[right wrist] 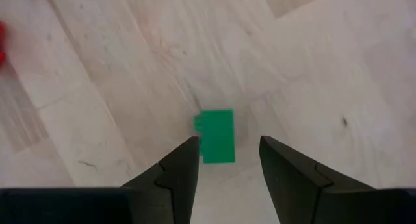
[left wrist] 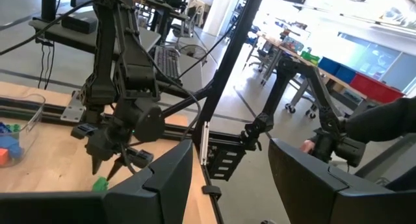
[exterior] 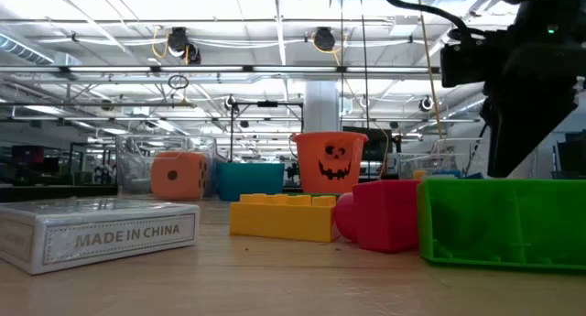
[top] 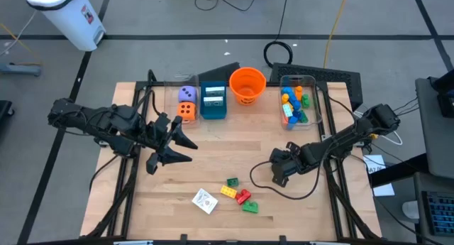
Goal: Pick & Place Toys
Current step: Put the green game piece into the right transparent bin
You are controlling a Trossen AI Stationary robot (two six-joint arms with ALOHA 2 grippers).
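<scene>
Right hand (right wrist: 227,162) hanging over pale wood-plank surface (top: 213,138), fingers apart, empty, straddling blocky green brick (right wrist: 216,136). Left hand (top: 186,149) hovering mid-left, fingers apart, empty.

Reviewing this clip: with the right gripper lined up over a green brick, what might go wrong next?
1. The small green plastic brick lies slightly left of centre between the open right gripper fingers, so it may twist or skid on closing.
2. The red plastic brick and yellow plastic brick lie well off to the left, so they might get knocked only if the hand strays that way.
</scene>
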